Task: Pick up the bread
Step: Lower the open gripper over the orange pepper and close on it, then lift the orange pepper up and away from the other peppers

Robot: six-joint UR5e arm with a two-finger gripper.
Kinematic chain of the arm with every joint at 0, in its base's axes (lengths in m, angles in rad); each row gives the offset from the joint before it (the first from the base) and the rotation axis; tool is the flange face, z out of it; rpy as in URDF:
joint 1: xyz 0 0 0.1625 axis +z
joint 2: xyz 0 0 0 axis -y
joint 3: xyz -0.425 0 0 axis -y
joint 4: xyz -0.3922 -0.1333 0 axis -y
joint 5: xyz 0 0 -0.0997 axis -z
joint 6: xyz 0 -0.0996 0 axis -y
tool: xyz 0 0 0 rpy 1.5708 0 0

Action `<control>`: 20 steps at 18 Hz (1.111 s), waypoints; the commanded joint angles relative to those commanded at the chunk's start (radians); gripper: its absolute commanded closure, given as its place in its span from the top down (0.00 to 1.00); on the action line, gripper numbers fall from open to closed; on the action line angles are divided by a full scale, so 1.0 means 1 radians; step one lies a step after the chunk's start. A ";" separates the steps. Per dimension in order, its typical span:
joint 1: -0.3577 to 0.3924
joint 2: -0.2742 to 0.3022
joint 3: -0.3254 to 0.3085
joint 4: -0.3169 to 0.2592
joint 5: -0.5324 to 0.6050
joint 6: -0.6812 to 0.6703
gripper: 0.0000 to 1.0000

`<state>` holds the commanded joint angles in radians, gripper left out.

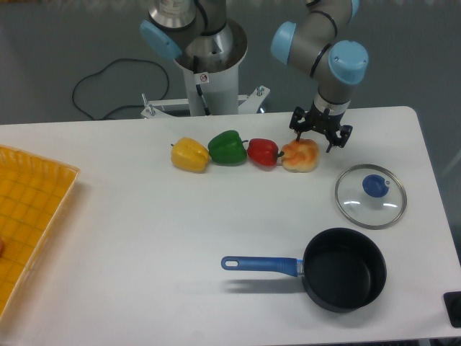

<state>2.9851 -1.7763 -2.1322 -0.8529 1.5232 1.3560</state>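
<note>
Gripper fingers spread wide, holding nothing. Bread just below-left of fingertips, touching red pepper. Lid farther below-right.

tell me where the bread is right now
The bread sits on the table at the right end of the pepper row, touching the red pepper, just below the gripper.

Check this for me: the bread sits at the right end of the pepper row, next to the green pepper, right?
Not quite. In the camera view the bread is at the right end, but its neighbour is the red pepper; the green pepper is one further left.
</note>
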 joint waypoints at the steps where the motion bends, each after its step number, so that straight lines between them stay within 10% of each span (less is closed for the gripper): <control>1: 0.000 0.000 0.000 0.002 0.000 -0.002 0.67; 11: -0.012 -0.002 0.002 0.006 0.003 -0.002 0.09; 20: -0.006 0.026 0.058 -0.012 0.006 0.014 0.04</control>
<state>2.9790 -1.7503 -2.0741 -0.8651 1.5294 1.3698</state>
